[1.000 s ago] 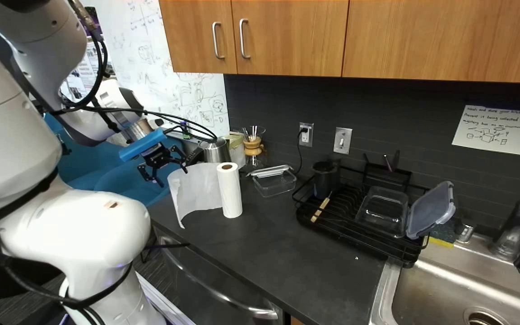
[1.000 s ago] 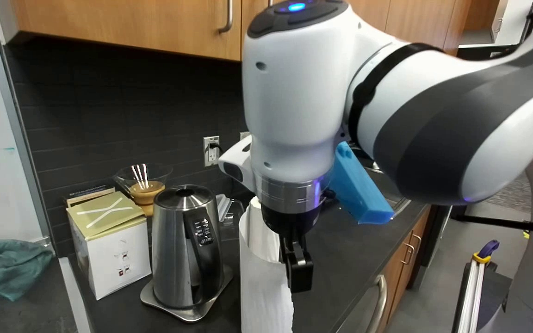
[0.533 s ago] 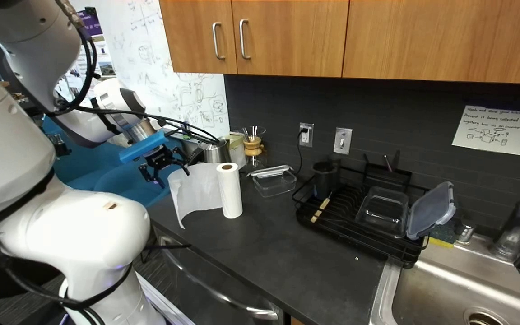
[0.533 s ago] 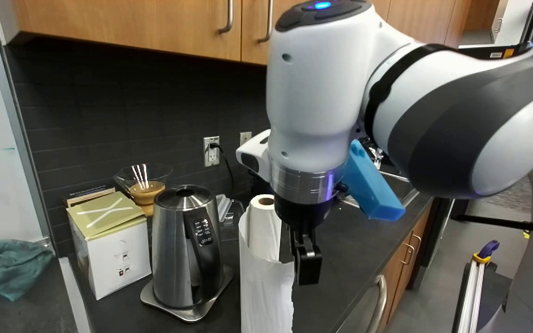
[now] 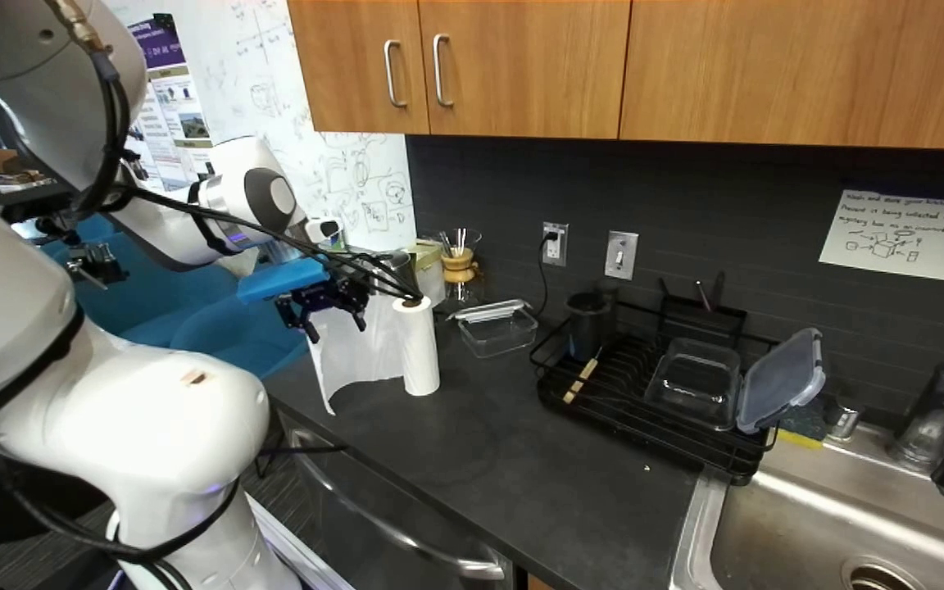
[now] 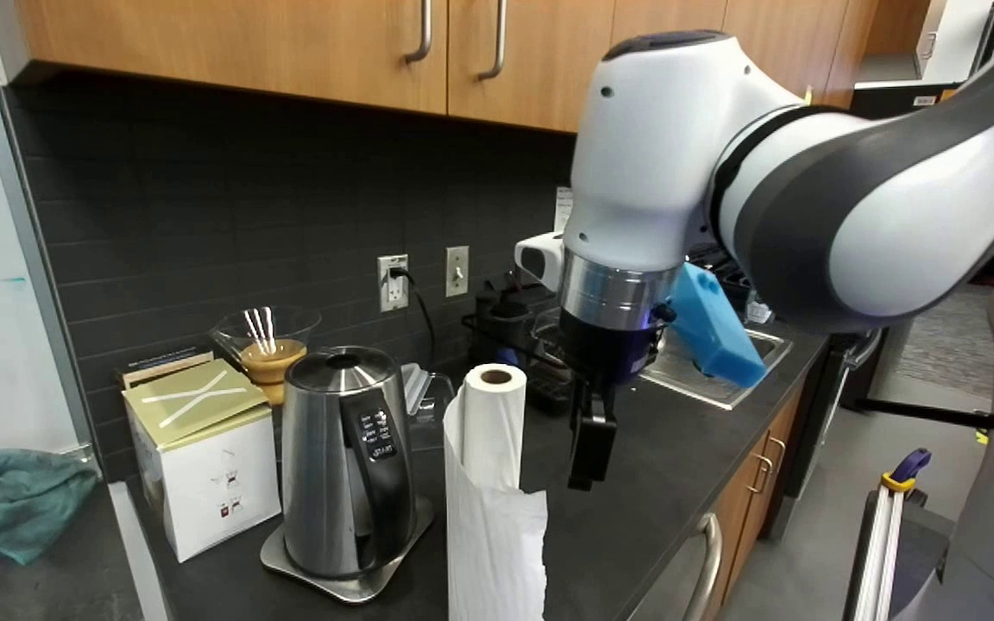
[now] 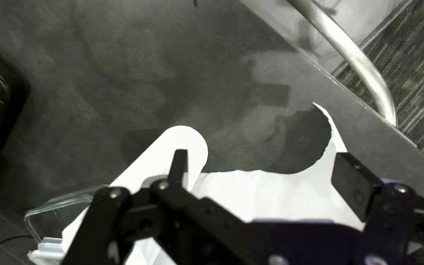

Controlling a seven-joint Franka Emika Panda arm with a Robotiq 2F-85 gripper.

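Gripper [image 7: 266,173] shifted toward sink [image 5: 775,533], jaws wide; gap between paper towel [image 7: 241,191], counter edge [image 7: 361,105].

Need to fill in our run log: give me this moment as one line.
gripper: open, holding nothing | nearest: paper towel roll, upright, partly unrolled | nearby: kettle, glass container | surface: dark counter

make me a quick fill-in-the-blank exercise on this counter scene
The hand holds its jaws wide ____.
The paper towel roll stands ____ rather than lying down.
Two pale strips on the box form the letter ____.
The dish rack is coloured ____.

Missing words: open; upright; X; black.
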